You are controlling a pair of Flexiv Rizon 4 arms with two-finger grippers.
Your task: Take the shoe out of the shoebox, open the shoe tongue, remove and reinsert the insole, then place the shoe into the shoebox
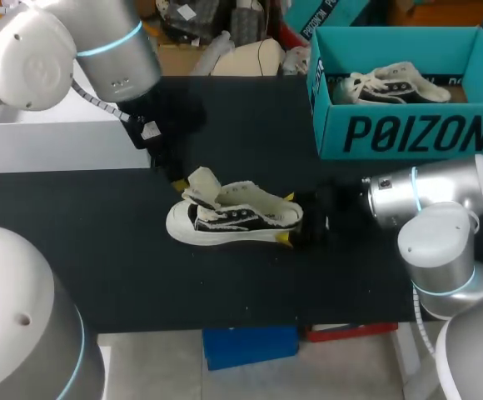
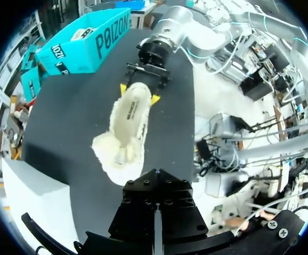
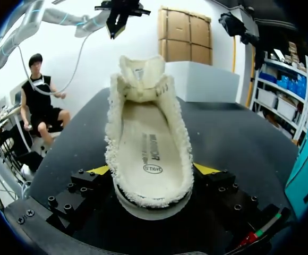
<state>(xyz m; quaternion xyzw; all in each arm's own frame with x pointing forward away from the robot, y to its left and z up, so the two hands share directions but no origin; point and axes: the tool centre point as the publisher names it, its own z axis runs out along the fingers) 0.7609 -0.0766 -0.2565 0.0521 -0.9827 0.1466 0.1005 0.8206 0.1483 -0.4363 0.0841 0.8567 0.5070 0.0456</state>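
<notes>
shoe sits upright on the counter, well clear of the shoebox; long axis runs across me, toe to my left, heel to my right; right hand pinches the heel from both sides; left hand pressed together, empty, hovering just beyond the toe and raised tongue; insole lies inside; left hand looks best placed for it

Grips the shoe heel from both sides with the right gripper fingers, forearm low over the tabletop. Hangs the left gripper ahead of and above those fingers, pinched together, empty.
</notes>
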